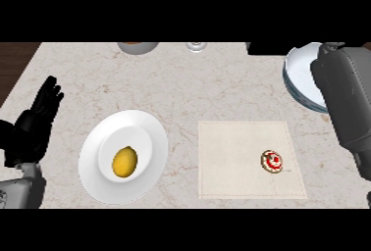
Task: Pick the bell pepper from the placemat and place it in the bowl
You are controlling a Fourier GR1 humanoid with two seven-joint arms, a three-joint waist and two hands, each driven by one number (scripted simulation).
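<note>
**Q:** Which step does the figure show?

**A:** The placing, with the pick judged as already made. The bell pepper (272,161) is no longer on the placemat (239,147), at 4 o'clock on the counter (217,88), and is probably in the right hand, out of sight. The bowl (293,73) stands at 2 o'clock.

**Q:** And the hands?

**A:** The left hand (36,122) rests at 9 o'clock, fingers straight and spread, pointing up. The right forearm (348,98) runs from 4 o'clock up to 2 o'clock, and its far end overlies the bowl. The right hand itself does not show, so whether it is wide, narrow or holding anything cannot be seen.

**Q:** How does the pepper look?

**A:** It is hidden from view. The small, round thing, red with white marks and a pale tan rim, is a tart or biscuit. It sits toward 3 o'clock of the mat's centre, just inside the right border. It is the only thing on the mat, but it is not the pepper.

**Q:** What does the next move call for?

**A:** Probably keeping the right arm at the bowl, at 2 o'clock. The hand would then lower the pepper into the bowl and let it go. The pepper may demand careful centring over the bowl.

**Q:** Other items?

**A:** A white plate (101,181) at 8 o'clock carries a yellow fruit (124,162).
</note>
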